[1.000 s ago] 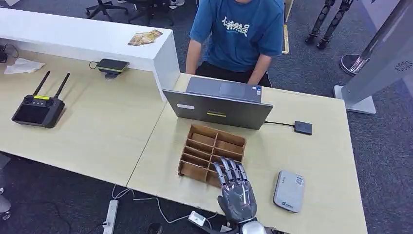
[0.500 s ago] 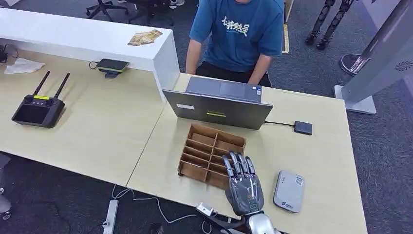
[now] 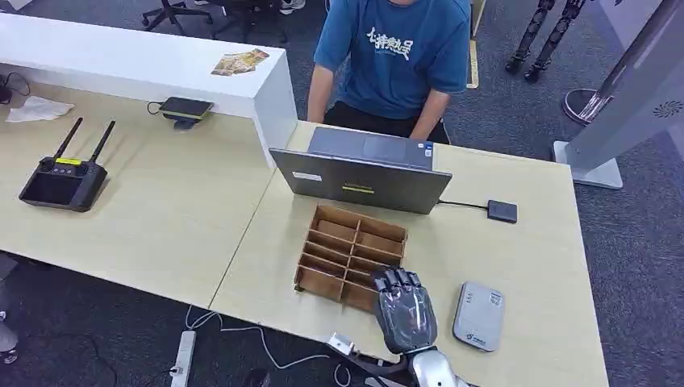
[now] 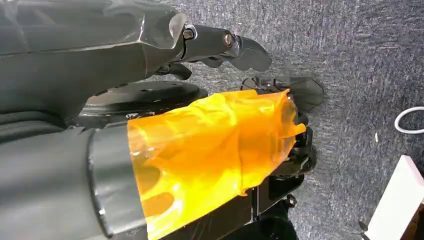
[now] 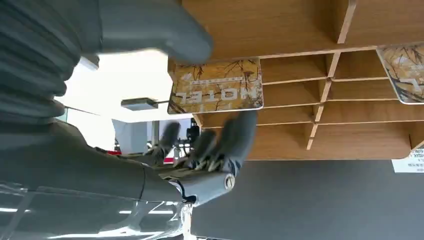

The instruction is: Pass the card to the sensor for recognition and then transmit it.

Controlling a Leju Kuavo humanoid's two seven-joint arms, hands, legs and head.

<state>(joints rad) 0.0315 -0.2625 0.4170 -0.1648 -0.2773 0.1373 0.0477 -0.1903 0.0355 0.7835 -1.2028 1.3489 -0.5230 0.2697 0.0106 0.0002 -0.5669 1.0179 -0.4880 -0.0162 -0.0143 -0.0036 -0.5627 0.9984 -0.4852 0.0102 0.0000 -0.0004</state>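
1. An office with grey carpet; pale wooden desks (image 3: 161,210) stand side by side, with a white counter (image 3: 121,60) behind the left one.
2. A person in a blue shirt (image 3: 395,48) sits at the far side, behind an open grey laptop (image 3: 363,181).
3. A wooden tray (image 3: 347,250) with compartments lies just in front of the laptop.
4. The right hand (image 3: 406,310) is over the tray's near right corner, fingers (image 3: 395,280) curled down into the nearest compartments.
5. In the right wrist view the thumb (image 5: 150,25) and the dark fingers (image 5: 235,137) stand on either side of a card (image 5: 216,86) printed "HOTEL", which stands on edge in a compartment. The thumb is close to the card's edge; I cannot tell whether the hand has actually pinched it.
6. A second card (image 5: 407,72) sits in another compartment further along.
7. A grey sensor (image 3: 478,315) lies flat on the desk just right of the hand, near the front edge.
8. A small black box (image 3: 502,211) on a cable lies right of the laptop.
9. On the left desk: a black controller (image 3: 60,181) with two antennas and a phone (image 3: 185,107) on a stand. More cards (image 3: 239,61) lie on the counter.
10. The left hand (image 4: 220,47) hangs over the carpet, fingers apart, holding nothing; orange film covers part of the arm.
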